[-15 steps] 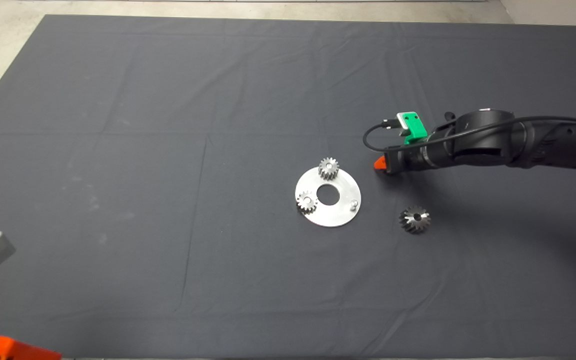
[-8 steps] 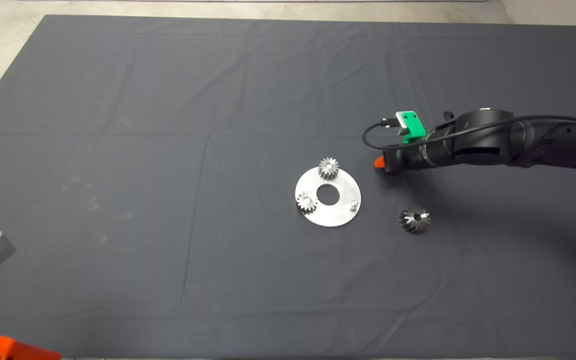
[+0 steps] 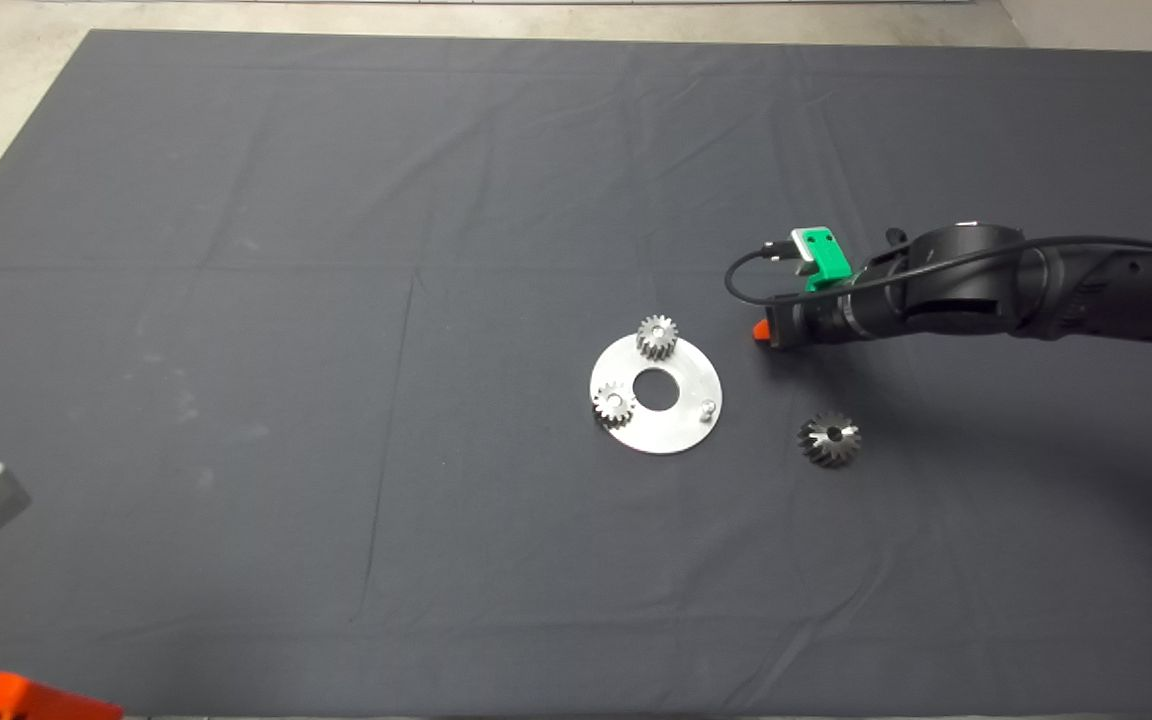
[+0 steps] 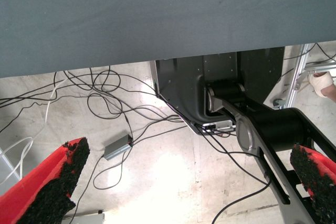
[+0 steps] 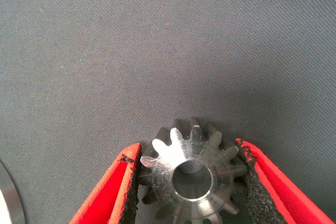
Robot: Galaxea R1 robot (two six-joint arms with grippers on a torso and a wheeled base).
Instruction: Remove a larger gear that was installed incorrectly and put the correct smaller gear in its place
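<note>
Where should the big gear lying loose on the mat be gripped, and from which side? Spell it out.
Grip the larger gear across its toothed rim, straight down from above: it lies flat on the mat, centre hole up, opposite sides free. The right gripper is shut on the smaller gear; the left gripper waits open at the mat's edge.

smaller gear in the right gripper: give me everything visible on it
The smaller gear shows only in the right wrist view; in the head view the arm hides it. It looks like dark steel, with straight blunt teeth around the rim, a flat shiny hub face and a round centre bore. Its face is turned toward the camera. It sits between the two red fingers of the right gripper, the black pads pressing its teeth on both sides. Behind it is the dark mat; whether it touches the mat cannot be told.
</note>
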